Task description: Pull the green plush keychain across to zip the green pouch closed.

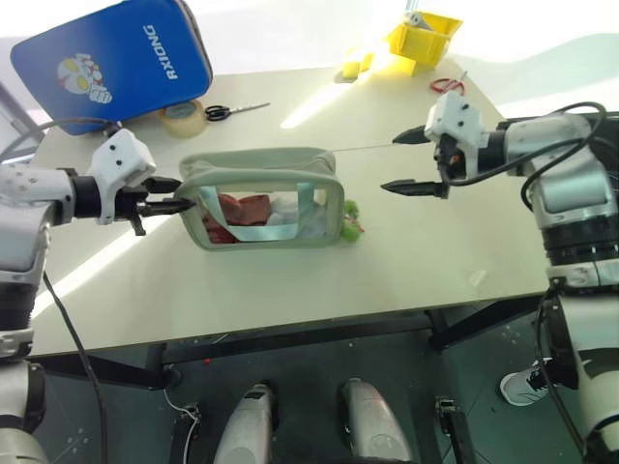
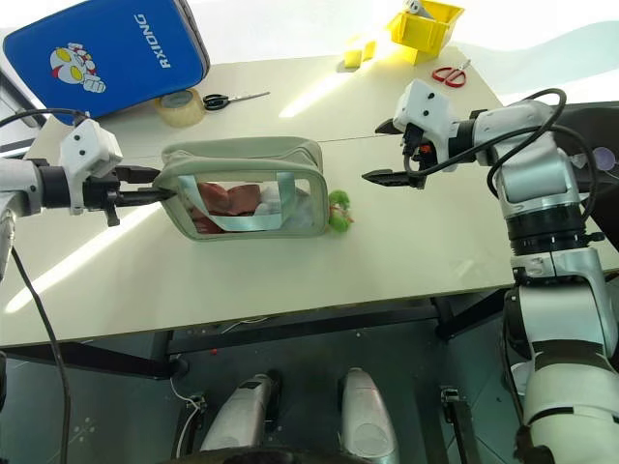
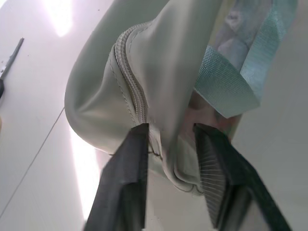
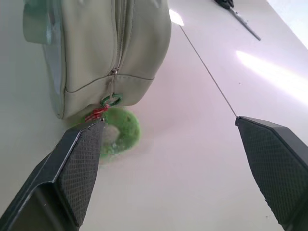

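The green pouch [image 1: 261, 198] stands upright in the middle of the table, with red and light-blue items showing through its clear side. In the right wrist view its zip slider sits at the pouch's right end. The green plush keychain [image 1: 350, 220] hangs from that slider and lies on the table beside that end [image 4: 120, 132]. My right gripper [image 1: 390, 162] hovers wide open to the right of the keychain, above the table, holding nothing. At the pouch's left end, my left gripper [image 1: 184, 193] is open, its fingers [image 3: 130, 163] parted on either side of the end fold.
A big blue pad [image 1: 111, 58] leans at the back left. A tape roll [image 1: 182, 118] and black scissors [image 1: 232, 110] lie behind the pouch. A yellow bin [image 1: 423, 39] and red scissors [image 1: 448, 85] sit at the back right. The table's front edge [image 1: 290, 324] runs well below the pouch.
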Robot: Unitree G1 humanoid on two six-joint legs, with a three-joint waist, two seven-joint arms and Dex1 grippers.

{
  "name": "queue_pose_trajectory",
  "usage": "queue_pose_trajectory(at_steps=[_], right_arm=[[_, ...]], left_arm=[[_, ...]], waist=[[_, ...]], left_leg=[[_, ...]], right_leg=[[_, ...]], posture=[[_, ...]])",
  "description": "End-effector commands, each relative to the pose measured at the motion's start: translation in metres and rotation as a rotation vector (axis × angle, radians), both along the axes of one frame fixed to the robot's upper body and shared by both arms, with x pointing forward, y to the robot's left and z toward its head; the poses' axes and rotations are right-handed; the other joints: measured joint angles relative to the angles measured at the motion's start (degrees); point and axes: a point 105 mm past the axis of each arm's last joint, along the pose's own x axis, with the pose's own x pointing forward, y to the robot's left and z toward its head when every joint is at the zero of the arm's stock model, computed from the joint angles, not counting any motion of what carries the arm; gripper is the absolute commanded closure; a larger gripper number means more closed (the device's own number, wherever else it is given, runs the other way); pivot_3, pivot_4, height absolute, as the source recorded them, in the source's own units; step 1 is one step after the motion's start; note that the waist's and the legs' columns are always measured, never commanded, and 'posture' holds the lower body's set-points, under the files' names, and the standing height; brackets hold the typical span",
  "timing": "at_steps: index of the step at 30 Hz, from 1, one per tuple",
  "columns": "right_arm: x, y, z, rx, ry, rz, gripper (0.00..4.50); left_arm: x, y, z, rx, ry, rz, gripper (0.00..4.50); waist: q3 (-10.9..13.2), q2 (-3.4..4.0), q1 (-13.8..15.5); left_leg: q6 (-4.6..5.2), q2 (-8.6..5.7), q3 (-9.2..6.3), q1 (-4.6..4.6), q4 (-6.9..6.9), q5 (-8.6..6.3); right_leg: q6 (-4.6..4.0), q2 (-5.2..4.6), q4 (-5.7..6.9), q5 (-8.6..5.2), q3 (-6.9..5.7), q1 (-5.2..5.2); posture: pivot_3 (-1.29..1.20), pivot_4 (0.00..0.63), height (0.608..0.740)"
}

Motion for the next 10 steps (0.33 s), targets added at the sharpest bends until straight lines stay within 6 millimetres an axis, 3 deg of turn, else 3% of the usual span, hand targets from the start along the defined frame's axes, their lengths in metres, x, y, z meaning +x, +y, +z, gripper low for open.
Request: queue_pose_trajectory(at_steps=[1, 3, 10], right_arm=[[-0.01, 0.007, 0.028, 0.038, -0.042, 0.069, 0.0], [-0.012, 0.011, 0.032, 0.049, -0.047, 0.084, 0.0], [-0.017, 0.012, 0.033, 0.093, -0.035, 0.085, 0.0]], left_arm=[[-0.004, 0.007, 0.03, -0.049, -0.066, 0.027, 0.88], [-0.007, 0.011, 0.038, -0.084, -0.056, 0.043, 0.05], [-0.018, 0.024, 0.064, -0.203, -0.104, 0.088, 0.05]], waist=[[0.0, 0.0, 0.0], [0.0, 0.0, 0.04], [0.0, 0.0, 0.05]], left_leg=[[0.0, 0.0, 0.0, -0.01, 0.0, 0.0], [0.0, 0.0, 0.0, -0.02, 0.01, 0.0], [0.0, 0.0, 0.0, -0.03, 0.01, 0.0]], right_leg=[[0.0, 0.0, 0.0, 0.0, 0.0, -0.01], [0.0, 0.0, 0.0, 0.0, 0.0, -0.02], [0.0, -0.01, 0.0, 0.0, 0.0, -0.03]], posture=[[0.0, 0.15, 0.74], [0.0, 0.15, 0.74], [0.0, 0.15, 0.74]])
